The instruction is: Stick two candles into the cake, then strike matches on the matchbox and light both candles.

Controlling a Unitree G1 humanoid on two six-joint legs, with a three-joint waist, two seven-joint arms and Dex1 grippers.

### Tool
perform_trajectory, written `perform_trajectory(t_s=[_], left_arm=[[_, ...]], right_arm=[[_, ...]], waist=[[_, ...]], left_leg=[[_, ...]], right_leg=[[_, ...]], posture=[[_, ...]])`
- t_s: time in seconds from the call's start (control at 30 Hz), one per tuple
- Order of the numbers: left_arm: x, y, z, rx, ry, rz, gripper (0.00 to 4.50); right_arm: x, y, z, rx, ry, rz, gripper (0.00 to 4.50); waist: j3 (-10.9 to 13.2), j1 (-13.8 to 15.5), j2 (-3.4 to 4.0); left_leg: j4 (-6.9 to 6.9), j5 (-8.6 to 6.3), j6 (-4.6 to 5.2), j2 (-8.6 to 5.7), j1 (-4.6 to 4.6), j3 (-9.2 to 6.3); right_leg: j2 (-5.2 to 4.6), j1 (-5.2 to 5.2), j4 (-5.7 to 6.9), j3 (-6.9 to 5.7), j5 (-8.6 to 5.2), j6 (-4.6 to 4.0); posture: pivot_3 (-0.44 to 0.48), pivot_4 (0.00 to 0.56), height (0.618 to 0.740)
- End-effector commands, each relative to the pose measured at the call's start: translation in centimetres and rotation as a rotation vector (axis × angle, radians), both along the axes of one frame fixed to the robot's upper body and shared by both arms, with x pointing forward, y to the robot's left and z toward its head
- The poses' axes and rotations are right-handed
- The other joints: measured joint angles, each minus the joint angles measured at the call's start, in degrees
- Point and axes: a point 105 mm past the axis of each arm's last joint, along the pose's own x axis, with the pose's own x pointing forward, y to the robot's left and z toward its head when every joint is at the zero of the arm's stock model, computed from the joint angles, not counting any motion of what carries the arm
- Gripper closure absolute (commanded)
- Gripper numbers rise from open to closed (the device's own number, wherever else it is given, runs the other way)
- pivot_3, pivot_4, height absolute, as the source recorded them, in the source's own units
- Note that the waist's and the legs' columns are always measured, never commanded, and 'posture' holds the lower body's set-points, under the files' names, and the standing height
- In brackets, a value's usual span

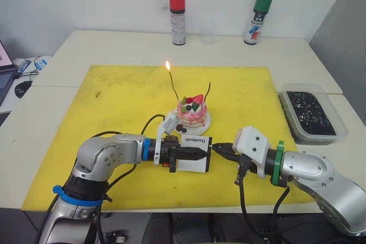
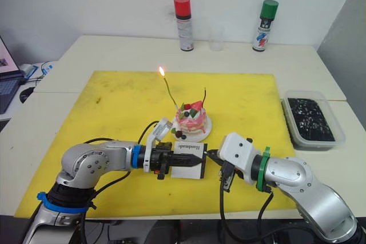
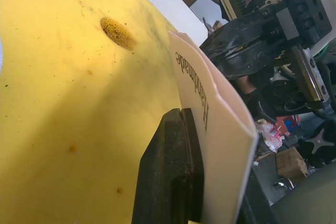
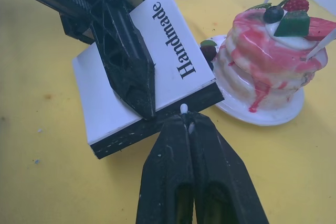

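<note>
We see the cake (image 1: 193, 114) at frame centre on the yellow mat (image 1: 114, 101), both candles planted in it: the left candle (image 1: 173, 87) carries a flame, the right candle (image 1: 209, 91) is unlit. Just below the cake, the left gripper (image 1: 191, 154) is clamped on the matchbox (image 1: 194, 154), holding it roughly flat with the printed face toward the camera. The right gripper (image 4: 186, 121) sits immediately right of the box, fingers pressed together on a match (image 4: 184, 109) whose pale head touches, or nearly touches, the dark striking edge. The relation that matters: the match points leftward into the box's right side, roughly across the box's long axis, so we judge the next stroke must run across that dark strip. The unlit candle lies up and slightly left of the right gripper, the nearer arm. Open mat lies right and below; the cake plate (image 4: 262, 114) crowds the upper side. The tray (image 1: 313, 112) sits well apart at right.
</note>
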Motion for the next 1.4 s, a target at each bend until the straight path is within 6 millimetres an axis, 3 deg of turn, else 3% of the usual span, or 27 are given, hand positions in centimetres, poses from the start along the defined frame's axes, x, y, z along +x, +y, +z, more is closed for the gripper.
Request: perform_trajectory(t_s=[0.03, 0.27, 0.33, 0.47, 0.6, 0.77, 1.07, 1.4], left_arm=[[-0.5, -0.7, 1.2, -0.033, -0.064, -0.043, 4.50], [-1.0, -1.1, 1.1, -0.017, -0.106, -0.083, 4.50], [-1.7, -1.3, 0.9, -0.004, -0.117, -0.120, 4.50], [-3.8, -1.4, 0.5, 0.011, -0.115, -0.183, 4.50], [-4.2, -0.9, 0.3, 0.010, -0.096, -0.158, 4.50], [-4.0, -0.9, 0.3, 0.003, -0.090, -0.139, 4.50], [-3.8, -0.9, 0.1, 0.002, -0.087, -0.123, 4.50], [-3.7, -0.9, 0.0, 0.002, -0.088, -0.115, 4.50]], right_arm=[[-0.4, 0.3, 0.2, -0.008, -0.010, 0.022, 4.48], [-0.1, 0.5, 0.0, -0.018, 0.004, 0.017, 4.48], [1.1, 0.5, 0.5, 0.014, -0.015, -0.052, 4.48], [5.2, -1.0, 5.5, 0.164, -0.193, -0.281, 4.48], [5.8, -1.8, 8.4, 0.209, -0.255, -0.310, 4.48], [6.2, -0.3, 10.4, 0.200, -0.354, -0.217, 4.48], [8.7, 0.7, 9.9, 0.121, -0.395, -0.151, 4.48], [9.1, 0.4, 9.7, 0.108, -0.405, -0.143, 4.48]], waist=[[0.0, 0.0, 0.00], [0.0, 0.0, 0.00], [0.0, -0.1, 0.00], [0.0, -0.4, 0.06], [0.0, 0.2, -0.01], [0.0, 0.0, 0.01], [0.0, -0.1, 0.01], [0.0, -0.1, 0.01]], left_leg=[[0.00, 0.00, 0.00, 0.00, 0.00, 0.00], [0.00, 0.00, 0.00, 0.00, 0.00, 0.00], [0.00, 0.00, 0.00, 0.01, 0.00, 0.01], [-0.01, 0.00, -0.01, 0.04, 0.01, 0.07], [-0.01, 0.00, -0.01, -0.01, -0.01, 0.04], [-0.04, 0.00, 0.00, 0.01, -0.01, 0.05], [-0.04, 0.00, 0.00, 0.02, -0.02, 0.07], [-0.05, 0.00, 0.00, 0.03, -0.02, 0.05]], right_leg=[[0.00, 0.00, 0.00, 0.00, 0.00, 0.00], [0.00, 0.00, 0.00, 0.01, 0.00, 0.00], [0.00, -0.01, 0.00, 0.01, 0.00, 0.00], [0.02, -0.09, 0.11, 0.09, 0.01, -0.01], [-0.05, -0.03, 0.00, 0.01, 0.02, 0.02], [-0.02, -0.06, 0.02, 0.02, -0.02, -0.06], [0.00, -0.08, 0.01, 0.04, -0.02, -0.06], [0.01, -0.08, 0.02, 0.02, 0.12, -0.31]], posture=[[0.000, 0.150, 0.740], [0.000, 0.150, 0.740], [0.000, 0.150, 0.740], [0.000, 0.150, 0.740], [0.000, 0.150, 0.740], [0.000, 0.150, 0.740], [0.000, 0.150, 0.740], [0.000, 0.150, 0.740]])
